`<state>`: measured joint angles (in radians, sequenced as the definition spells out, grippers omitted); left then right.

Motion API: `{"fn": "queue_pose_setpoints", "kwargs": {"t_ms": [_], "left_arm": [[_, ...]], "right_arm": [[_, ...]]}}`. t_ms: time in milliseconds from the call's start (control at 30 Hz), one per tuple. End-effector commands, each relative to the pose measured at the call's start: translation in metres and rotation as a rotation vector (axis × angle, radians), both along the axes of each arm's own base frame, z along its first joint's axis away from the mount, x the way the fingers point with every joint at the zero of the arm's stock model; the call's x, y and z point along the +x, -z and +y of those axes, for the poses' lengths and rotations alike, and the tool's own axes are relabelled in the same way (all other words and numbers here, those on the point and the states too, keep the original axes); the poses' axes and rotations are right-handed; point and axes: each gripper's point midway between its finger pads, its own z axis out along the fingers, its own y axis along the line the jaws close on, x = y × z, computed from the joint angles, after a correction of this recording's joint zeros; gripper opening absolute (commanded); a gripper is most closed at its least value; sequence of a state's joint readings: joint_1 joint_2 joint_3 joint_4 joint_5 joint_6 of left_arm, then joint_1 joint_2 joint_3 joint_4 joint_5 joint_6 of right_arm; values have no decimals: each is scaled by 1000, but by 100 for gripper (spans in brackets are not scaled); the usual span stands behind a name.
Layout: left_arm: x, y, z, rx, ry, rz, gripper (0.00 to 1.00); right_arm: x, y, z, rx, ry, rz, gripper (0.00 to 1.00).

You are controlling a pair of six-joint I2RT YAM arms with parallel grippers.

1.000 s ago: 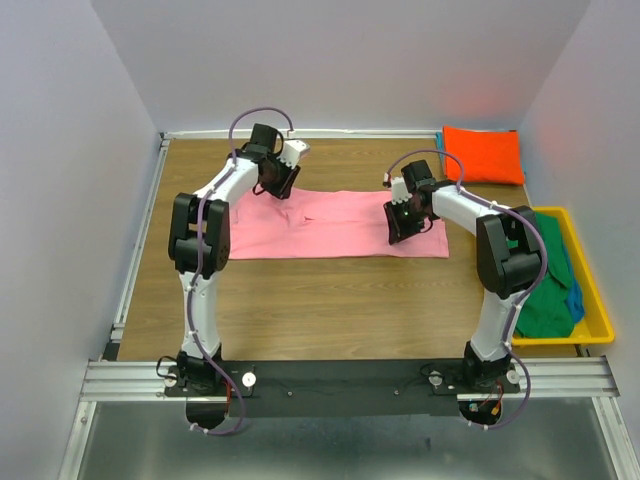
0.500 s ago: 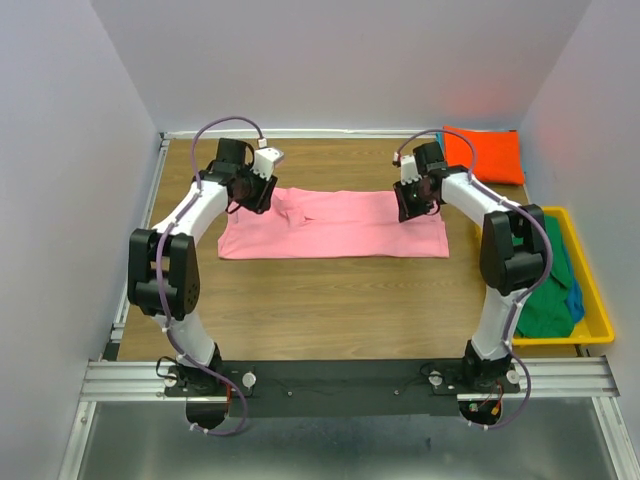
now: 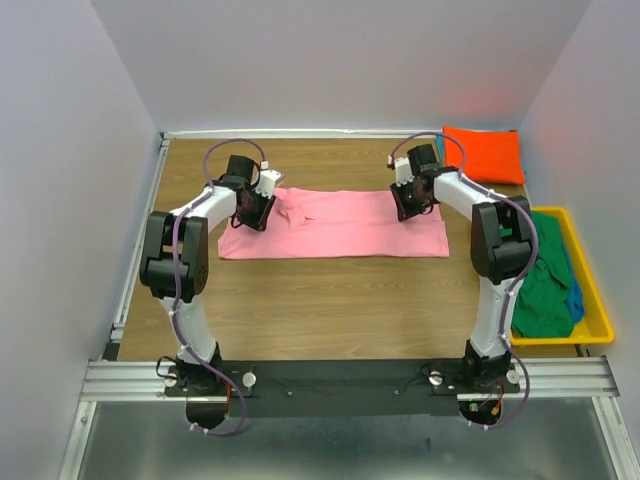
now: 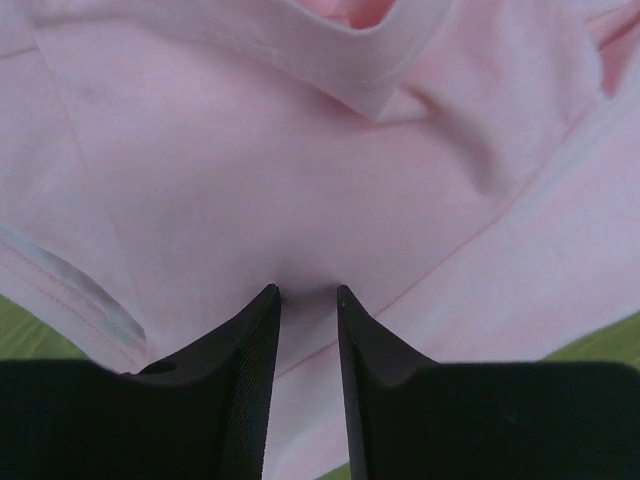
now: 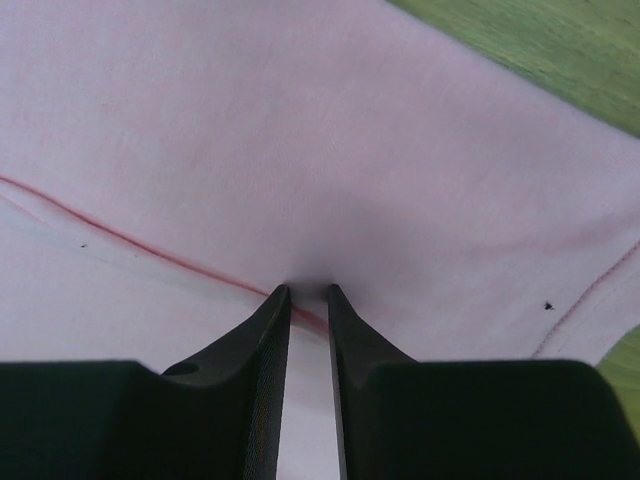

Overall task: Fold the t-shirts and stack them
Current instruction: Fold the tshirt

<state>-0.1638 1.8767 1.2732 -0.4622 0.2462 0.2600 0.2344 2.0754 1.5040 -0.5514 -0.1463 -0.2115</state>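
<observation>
The pink t-shirt (image 3: 340, 225) lies folded into a long band across the middle of the table. My left gripper (image 3: 253, 212) stands on its left end, near the collar and sleeve. In the left wrist view the jaws (image 4: 308, 290) stand narrowly apart, tips pressed on pink cloth (image 4: 300, 150) that lies flat between them. My right gripper (image 3: 413, 200) is over the middle of the band's right part; its jaws (image 5: 308, 288) are a slit apart, tips on the cloth (image 5: 300, 130) over a seam. A folded orange t-shirt (image 3: 483, 153) lies at the far right corner.
A yellow bin (image 3: 590, 290) stands at the table's right edge with a green t-shirt (image 3: 540, 290) and a blue one (image 3: 574, 300) bunched inside. Rails run along the table's left and far edges.
My left gripper came down from the far edge onto the shirt's left end. The right gripper moved a little toward the far side within the band's right part. Both pairs of jaws narrowed.
</observation>
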Motion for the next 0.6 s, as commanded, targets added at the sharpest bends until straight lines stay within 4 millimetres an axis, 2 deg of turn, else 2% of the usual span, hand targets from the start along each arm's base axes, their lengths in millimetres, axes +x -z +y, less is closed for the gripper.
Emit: {"fn": "queue_pose_setpoints", "kwargs": {"t_ms": [0,100,133,200,233,300,333,400,433,467,500,533,567], "left_arm": [[11,21,18,77,-48,44,36],[35,40,29,124,-52,77,31],[51,46,27,121,-48,95,28],[69,48,24,112,-39,109,26],[91,46,18,95,-34,99,25],[120,34,12,72,-35,61,25],[153,13,5,50,-24,-10,26],[182,-18,-3,10,-24,-103,31],[197,-50,-9,-23,-18,-190,40],[201,-64,-11,-37,-15,-226,43],[200,-76,-13,-51,-14,-254,43],[193,-94,-15,-73,-12,-296,45],[186,-101,-17,-85,-10,-308,45]], "right_arm": [[-53,34,-12,-33,-18,147,27],[-85,31,1,40,-38,196,27],[-114,39,11,58,-72,255,27],[-145,38,26,105,-130,299,27],[-173,28,46,193,-201,331,27],[-189,6,69,261,-302,315,27],[-196,-23,88,366,-373,285,27],[-193,-56,104,459,-408,240,35],[-190,-68,108,486,-402,224,37],[-179,-84,111,485,-402,171,38],[-172,-89,110,467,-396,144,38],[-163,-86,104,411,-380,111,38],[-157,-85,101,384,-377,93,38]]}}
